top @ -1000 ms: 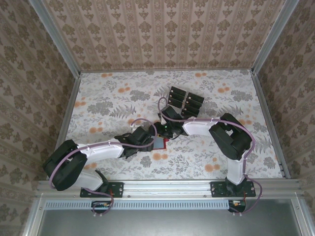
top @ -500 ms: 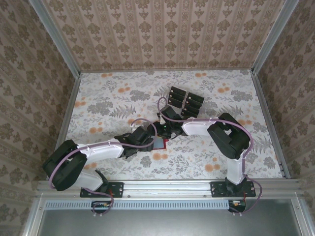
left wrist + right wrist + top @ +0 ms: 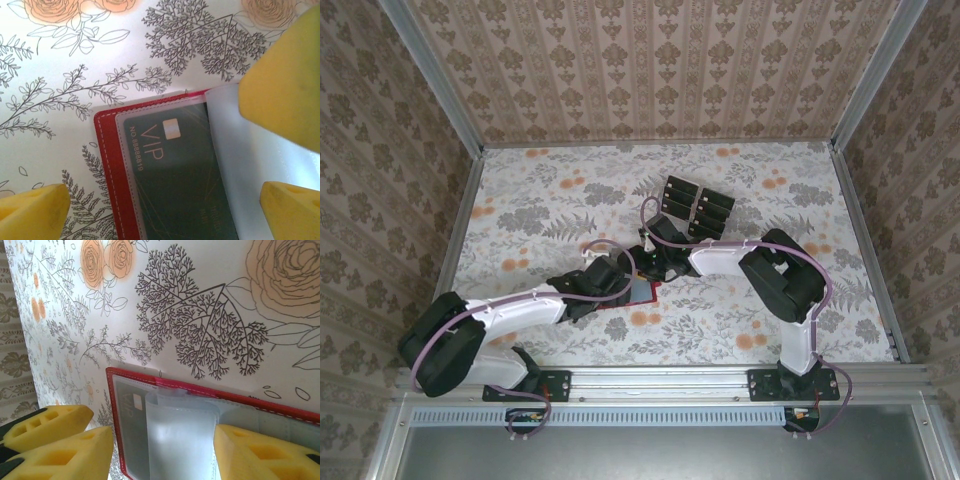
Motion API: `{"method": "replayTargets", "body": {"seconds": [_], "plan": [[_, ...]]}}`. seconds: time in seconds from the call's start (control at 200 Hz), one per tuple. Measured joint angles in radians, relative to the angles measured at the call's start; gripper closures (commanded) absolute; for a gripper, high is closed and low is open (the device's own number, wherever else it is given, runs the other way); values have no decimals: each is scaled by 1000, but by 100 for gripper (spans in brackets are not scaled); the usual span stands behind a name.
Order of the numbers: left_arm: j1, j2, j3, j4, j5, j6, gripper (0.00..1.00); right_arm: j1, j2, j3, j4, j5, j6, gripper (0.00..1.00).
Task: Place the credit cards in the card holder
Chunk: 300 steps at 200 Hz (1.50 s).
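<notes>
The top camera sits high above and behind the arm bases (image 3: 542,383). It looks down and forward over the whole flower-printed desk (image 3: 540,210) from far off, so the small red leather-like folding card holder (image 3: 645,292) is tiny at mid-desk. Each wrist camera hangs very near that holder and faces down between the yellow foam fingers (image 3: 30,212) of its own claw, the left claw (image 3: 165,200) and the right claw (image 3: 165,450); both close views share the holder's open corner and the desk just beside it.
</notes>
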Motion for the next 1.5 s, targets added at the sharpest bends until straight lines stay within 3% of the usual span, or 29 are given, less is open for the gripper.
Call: {"method": "replayTargets", "body": {"seconds": [0.675,1.5], "plan": [[1,27,-30,23,-2,-29,1,6,-85,-70,10,-3,18,43],[1,27,-34,28,-2,-30,1,33,-58,-90,42,-4,56,43]]}}
